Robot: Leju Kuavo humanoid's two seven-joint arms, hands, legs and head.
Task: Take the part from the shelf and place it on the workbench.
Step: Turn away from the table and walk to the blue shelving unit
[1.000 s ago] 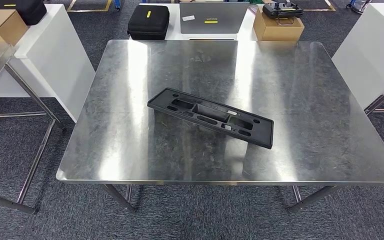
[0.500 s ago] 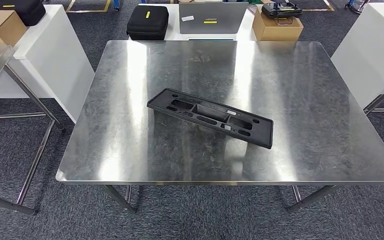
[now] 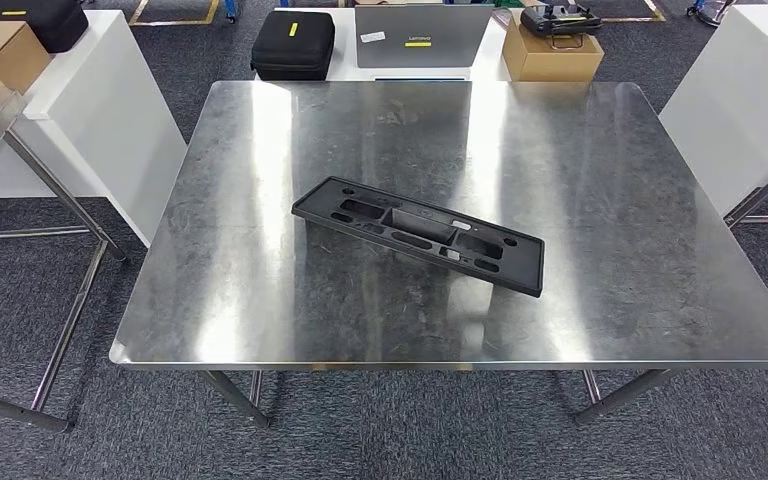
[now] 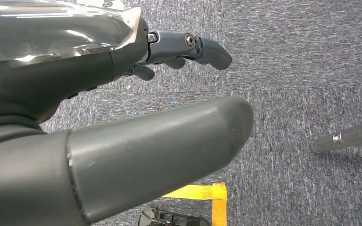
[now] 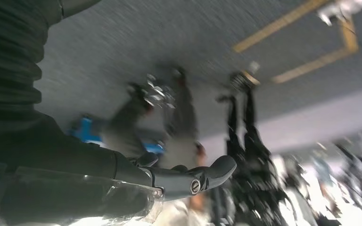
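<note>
The steel bench (image 3: pixel 260 300) takes up most of the head view. Near its centre lies the part (image 3: pixel 417 234), flat on the bench, a long black plastic frame with rectangular recesses and small holes. Its long axis runs diagonally, one end toward the upper left of the frame, the other toward the lower right. The left robot hand (image 4: pixel 122 141) holds nothing, thumb and fingers (image 4: pixel 207 49) apart above carpet. The right robot hand (image 5: pixel 169 181) is likewise empty, fingers extended, its background blurred.
</note>
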